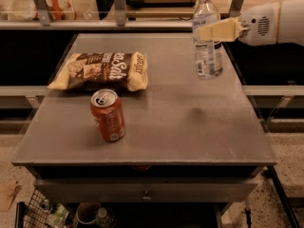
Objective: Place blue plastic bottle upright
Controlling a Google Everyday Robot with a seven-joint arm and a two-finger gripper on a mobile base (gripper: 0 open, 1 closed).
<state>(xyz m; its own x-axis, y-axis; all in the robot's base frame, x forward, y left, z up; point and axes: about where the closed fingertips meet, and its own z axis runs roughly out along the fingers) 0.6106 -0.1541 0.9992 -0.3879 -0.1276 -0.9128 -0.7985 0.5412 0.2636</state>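
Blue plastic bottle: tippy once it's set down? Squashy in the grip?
Probably tippy: the blue plastic bottle is tall and narrow, and the tool clamps it high, near the shoulder, over the table's right rear. Likely light and squashy, judging by its thin, clear, ribbed walls; the fill level is unclear. The round body would probably roll if it fell.

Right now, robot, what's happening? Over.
Hand shut on blue plastic bottle, far right of table. Bottle upright. Soda can, chip bag off left, apart from it.
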